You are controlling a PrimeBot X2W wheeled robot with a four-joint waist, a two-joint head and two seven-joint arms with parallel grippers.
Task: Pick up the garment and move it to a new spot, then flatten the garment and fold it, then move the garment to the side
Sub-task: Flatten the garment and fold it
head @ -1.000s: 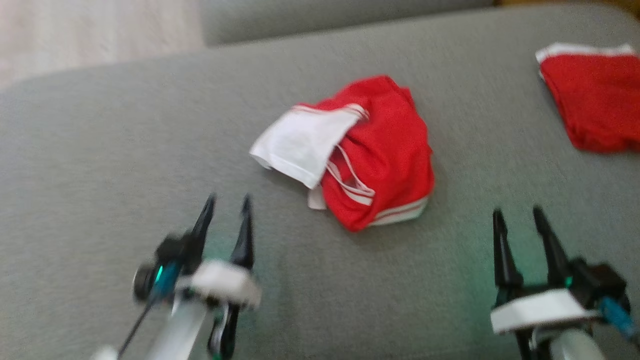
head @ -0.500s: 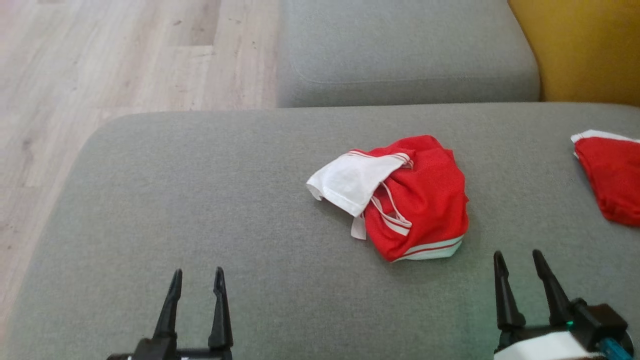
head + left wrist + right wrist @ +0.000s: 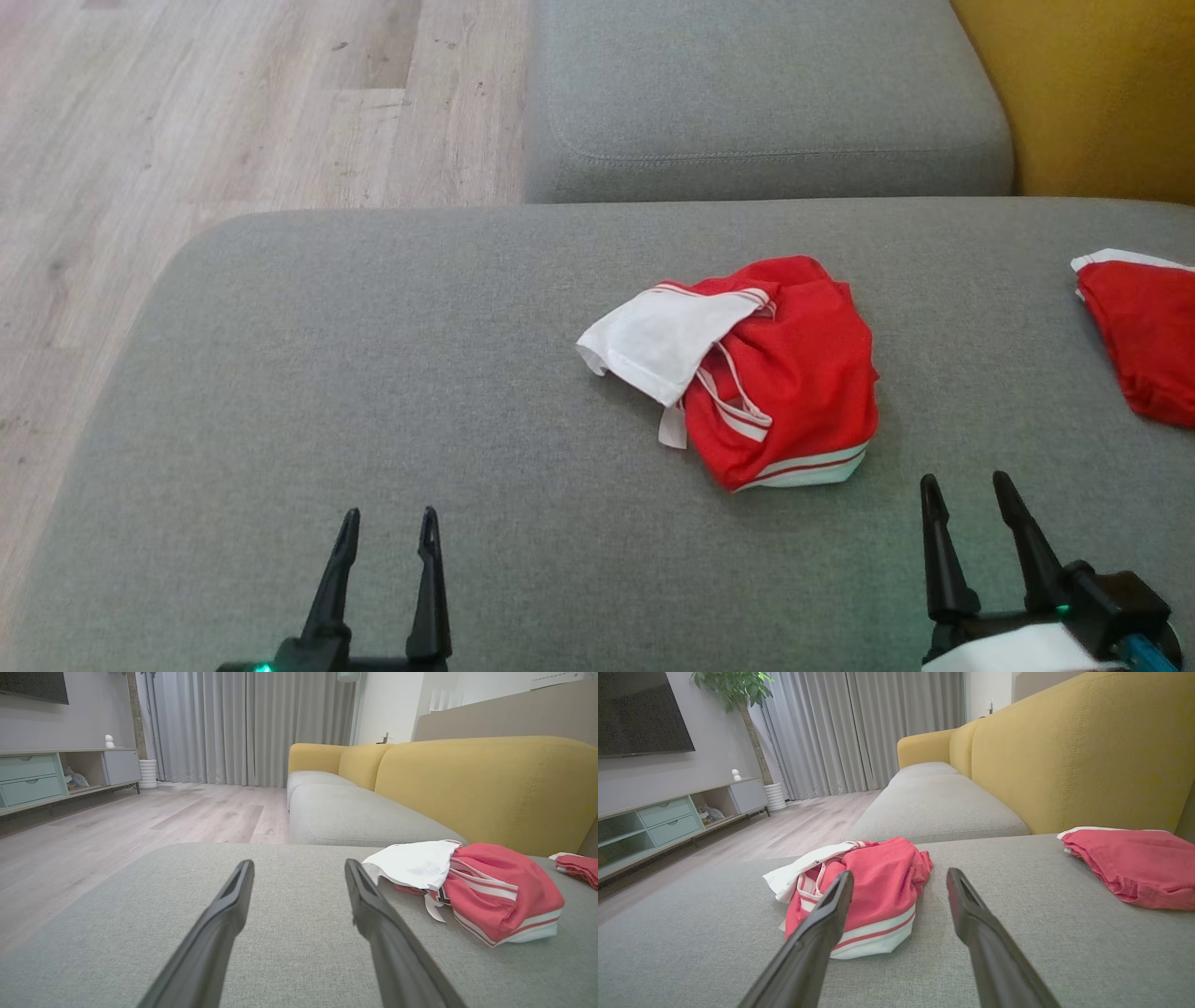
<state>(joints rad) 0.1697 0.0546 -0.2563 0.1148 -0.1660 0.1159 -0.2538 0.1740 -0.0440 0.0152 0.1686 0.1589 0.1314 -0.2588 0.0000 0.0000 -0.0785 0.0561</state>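
The garment (image 3: 794, 373) lies crumpled in a heap on the grey sofa cushion (image 3: 373, 373), red with a white sleeve draped over its left side and striped edges at the front. It also shows in the left wrist view as the garment (image 3: 495, 896) to the right of the fingers, and in the right wrist view as the garment (image 3: 878, 891) just ahead and left. My left gripper (image 3: 389, 523) is open near the front edge, well left of the heap. My right gripper (image 3: 966, 487) is open, a little right of and nearer than the heap. Neither touches the cloth.
A smaller red piece with a white edge band (image 3: 1144, 336) lies at the cushion's far right. A second grey cushion (image 3: 766, 103) sits behind, with the yellow backrest (image 3: 1092, 93) at the right. Wooden floor (image 3: 187, 140) lies beyond the left edge.
The head camera has tilted up and steadied, so the whole picture shifted down. My left gripper has risen a little. The garment has not moved.
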